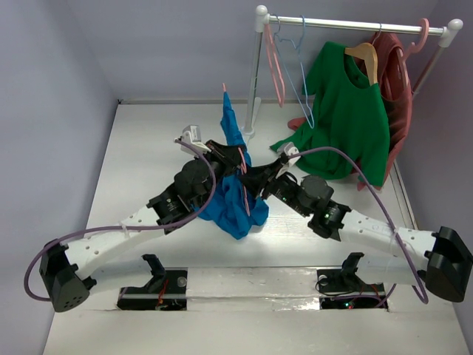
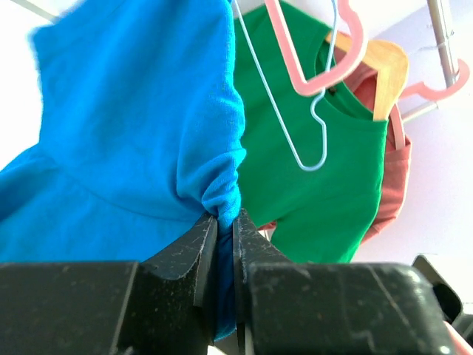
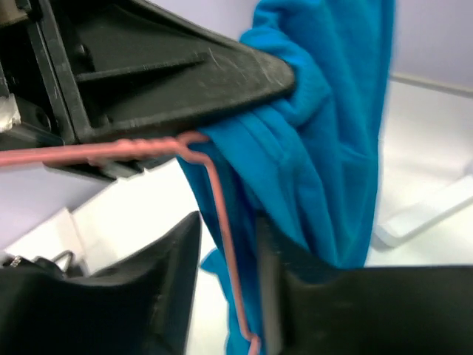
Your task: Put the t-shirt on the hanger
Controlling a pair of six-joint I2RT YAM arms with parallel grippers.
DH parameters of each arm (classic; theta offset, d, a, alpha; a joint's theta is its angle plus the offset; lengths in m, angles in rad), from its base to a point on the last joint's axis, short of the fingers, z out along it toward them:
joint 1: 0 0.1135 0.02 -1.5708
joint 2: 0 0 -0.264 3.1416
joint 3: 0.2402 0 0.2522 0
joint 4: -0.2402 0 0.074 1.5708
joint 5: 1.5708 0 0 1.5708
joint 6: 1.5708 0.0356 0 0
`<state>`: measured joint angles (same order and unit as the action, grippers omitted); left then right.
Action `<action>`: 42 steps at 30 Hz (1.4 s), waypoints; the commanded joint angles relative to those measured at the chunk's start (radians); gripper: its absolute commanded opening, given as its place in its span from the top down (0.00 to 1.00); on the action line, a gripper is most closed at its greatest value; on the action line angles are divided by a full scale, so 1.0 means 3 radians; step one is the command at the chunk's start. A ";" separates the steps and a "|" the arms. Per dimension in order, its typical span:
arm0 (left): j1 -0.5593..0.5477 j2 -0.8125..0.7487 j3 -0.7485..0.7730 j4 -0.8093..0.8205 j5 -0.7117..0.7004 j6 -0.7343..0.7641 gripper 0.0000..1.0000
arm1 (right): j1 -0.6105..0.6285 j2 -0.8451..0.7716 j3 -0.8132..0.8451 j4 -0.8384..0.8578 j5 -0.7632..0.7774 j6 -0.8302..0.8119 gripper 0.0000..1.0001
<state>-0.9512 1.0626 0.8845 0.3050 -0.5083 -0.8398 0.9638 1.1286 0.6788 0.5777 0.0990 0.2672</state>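
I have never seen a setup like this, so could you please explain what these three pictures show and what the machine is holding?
Two robot arms are bolted at a white table's near edge. One picture looks down from above; the other two come from cameras on each wrist. The left gripper is shut on the blue t-shirt, lifted between the arms. The right gripper has its jaws apart around the pink wire hanger, which runs into the shirt. Behind stands a rack with a green t-shirt, a dark red garment and spare hangers.

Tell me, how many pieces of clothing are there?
3. The blue t-shirt is held up at the centre; the green t-shirt hangs on the rack; a dark red garment hangs behind it. More may be hidden there.
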 commanded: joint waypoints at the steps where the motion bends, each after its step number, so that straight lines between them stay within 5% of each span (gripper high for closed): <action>1: 0.0052 -0.0233 -0.0039 0.0241 -0.0121 -0.0043 1.00 | 0.0034 -0.0304 0.0110 -0.0422 0.0043 0.0147 0.50; 3: 0.0082 -0.0290 -0.0049 0.0267 -0.0111 -0.0059 1.00 | 0.0034 -0.0433 -0.0002 -0.0631 0.0043 0.0218 0.41; 6: 0.0082 -0.0346 -0.0064 0.0287 -0.0075 -0.0115 1.00 | 0.0034 -0.0668 -0.0262 -0.0800 0.0145 0.0356 0.42; 8: 0.0113 -0.0377 -0.0075 0.0323 -0.0019 -0.0151 1.00 | 0.0034 -0.0780 -0.0442 -0.0836 0.0247 0.0443 0.64; 9: 0.0113 -0.0387 -0.0080 0.0328 0.0002 -0.0181 1.00 | 0.0034 -0.0791 -0.0574 -0.0908 0.0263 0.0494 0.86; 11: 0.0113 -0.0413 -0.0075 0.0328 0.0038 -0.0202 1.00 | 0.0034 -0.0771 -0.0672 -0.0969 0.0314 0.0546 0.92; 15: 0.0143 -0.0443 -0.0100 0.0333 0.0104 -0.0258 1.00 | 0.0034 -0.0618 -0.0882 -0.0914 0.0391 0.0485 0.60; 21: 0.0144 -0.0479 -0.0105 0.0287 0.0211 -0.0299 1.00 | 0.0004 -0.0510 -0.1010 -0.0637 0.0109 0.0005 0.29; 29: 0.0144 -0.0576 -0.0131 0.0205 0.0293 -0.0309 1.00 | -0.0155 -0.0276 -0.0888 -0.0484 -0.0278 -0.0282 0.29; 35: 0.0144 -0.0576 -0.0064 0.0139 0.0355 -0.0279 1.00 | -0.0155 -0.0004 -0.0749 -0.0402 -0.0539 -0.0262 0.43; 37: 0.0144 -0.0592 -0.0059 0.0159 0.0360 -0.0269 1.00 | -0.0155 0.0001 -0.0749 -0.0321 -0.0596 -0.0216 0.63; 39: 0.0144 -0.0602 -0.0054 0.0159 0.0345 -0.0248 1.00 | -0.0155 0.0001 -0.0729 -0.0335 -0.0667 -0.0155 0.93; 42: 0.0174 -0.0612 -0.0003 0.0154 0.0273 -0.0167 1.00 | -0.0155 -0.0106 -0.0836 -0.0331 -0.0785 0.0050 1.00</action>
<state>-0.9096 0.9131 0.8436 0.2871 -0.4168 -0.9146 0.9211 1.1275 0.4168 0.4034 -0.0784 0.2356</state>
